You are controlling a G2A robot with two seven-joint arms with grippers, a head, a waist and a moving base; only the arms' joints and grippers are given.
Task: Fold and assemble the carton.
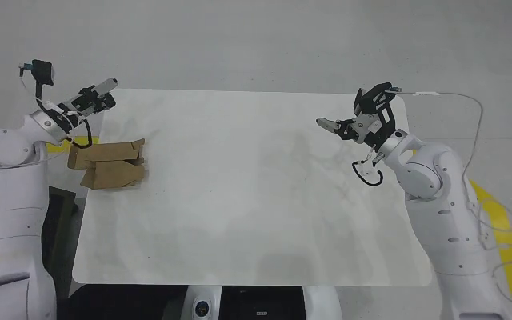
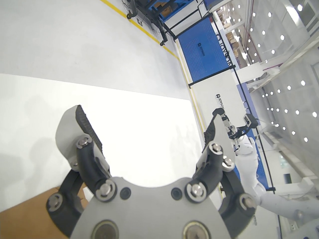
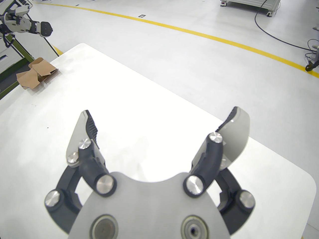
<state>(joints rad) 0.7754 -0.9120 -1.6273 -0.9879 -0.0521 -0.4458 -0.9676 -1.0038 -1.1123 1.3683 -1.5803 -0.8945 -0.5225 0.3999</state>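
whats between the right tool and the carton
Just bare white table. The right wrist view shows nothing lying between the open right tool and the carton; the top view agrees.

You have a white desk point(image 1: 256, 200) with rounded corners. On it lies a brown cardboard carton point(image 1: 108, 164), partly folded, its flaps standing loose. It sits at the desk's left edge, near the far corner, one end jutting past that edge.
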